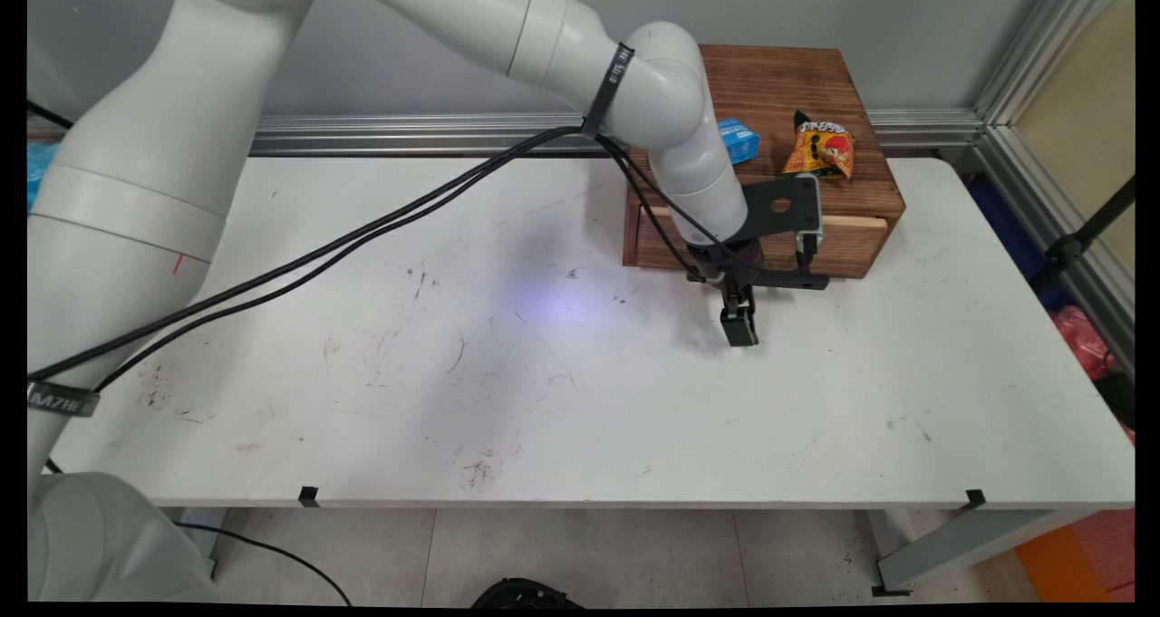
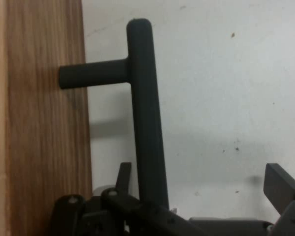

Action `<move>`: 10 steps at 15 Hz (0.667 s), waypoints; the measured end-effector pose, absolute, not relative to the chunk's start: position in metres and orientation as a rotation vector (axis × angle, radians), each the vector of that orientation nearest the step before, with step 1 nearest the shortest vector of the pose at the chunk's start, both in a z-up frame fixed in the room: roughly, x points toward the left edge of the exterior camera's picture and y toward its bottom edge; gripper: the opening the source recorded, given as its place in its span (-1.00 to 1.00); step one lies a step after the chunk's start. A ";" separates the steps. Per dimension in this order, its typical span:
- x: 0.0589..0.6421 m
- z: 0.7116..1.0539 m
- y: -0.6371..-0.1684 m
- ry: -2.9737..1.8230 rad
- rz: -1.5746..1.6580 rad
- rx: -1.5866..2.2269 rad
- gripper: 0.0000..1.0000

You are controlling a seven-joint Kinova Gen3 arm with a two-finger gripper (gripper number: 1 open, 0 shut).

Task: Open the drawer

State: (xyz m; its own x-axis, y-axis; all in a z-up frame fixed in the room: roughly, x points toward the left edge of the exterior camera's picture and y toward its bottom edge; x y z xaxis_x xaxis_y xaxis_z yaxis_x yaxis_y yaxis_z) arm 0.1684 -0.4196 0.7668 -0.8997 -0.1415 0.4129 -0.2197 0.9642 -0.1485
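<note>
White table (image 1: 544, 400) (scuffed), grey wall (image 1: 408, 55)

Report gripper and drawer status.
Gripper open, fingers astride black drawer handle, not clamped. Wooden drawer box carries snack bag, blue packet.

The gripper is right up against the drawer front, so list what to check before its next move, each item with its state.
1. Gripper open: ok.
2. Handle lies between the fingers: ok.
3. Handle centred between them: not ok, it sits close to one finger.
4. Drawer fully shut: cannot tell.
5. Blue packet and snack bag lie on the box, apart from the gripper: ok.
</note>
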 end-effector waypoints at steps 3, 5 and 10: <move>0.167 0.764 -0.419 -2.712 0.258 0.262 1.00; 0.166 0.763 -0.417 -2.715 0.250 0.261 1.00; 0.163 0.763 -0.408 -2.720 0.224 0.259 1.00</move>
State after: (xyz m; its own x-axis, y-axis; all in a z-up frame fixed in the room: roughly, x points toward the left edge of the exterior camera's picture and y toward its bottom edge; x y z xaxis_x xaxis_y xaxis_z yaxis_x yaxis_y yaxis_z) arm 0.1628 -0.4078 0.7625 -0.9040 -0.1484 0.4009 -0.2119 0.9700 -0.1188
